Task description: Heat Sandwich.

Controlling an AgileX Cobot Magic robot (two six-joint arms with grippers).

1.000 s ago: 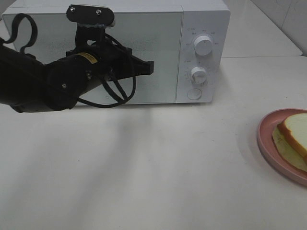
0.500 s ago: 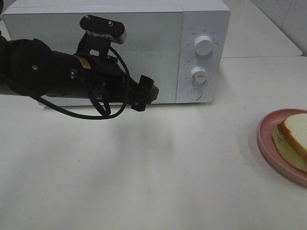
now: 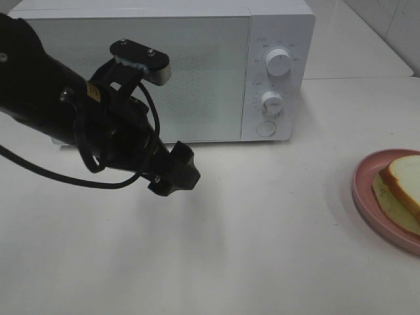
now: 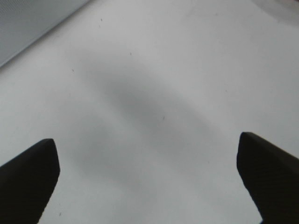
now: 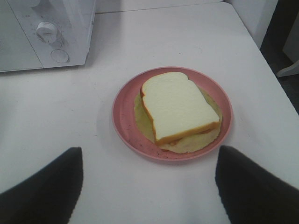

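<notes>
Two round knobs and a round button (image 3: 266,128) sit one above the other on the control panel of the white microwave (image 3: 197,69), the upper knob (image 3: 278,63) larger than the lower knob (image 3: 272,102); small grey markings ring both, but they are too small to read, and a yellow label on the black left arm is likewise illegible. That microwave is a boxy, smooth-cased oven whose closed door (image 3: 190,79) has a finely speckled, pale grey face. Out in front of the door, the left gripper (image 3: 176,172) hangs above the table (image 3: 262,236), its dark, blunt fingers (image 4: 28,179) spread wide with nothing between them. Well off to the right of the microwave, at the table's edge, lies a round, pink, shallow-rimmed plate (image 5: 122,122), and on it rests the sandwich (image 5: 177,109): soft white bread with a tan crust over a pale yellow-green layer that spreads past the slices. The right gripper (image 5: 149,186) hovers just beside that plate, jaws parted and empty, clear of the sandwich. The table is matte white and smooth, with faint specks; a pale wall (image 3: 384,20) runs behind, right of the microwave.
</notes>
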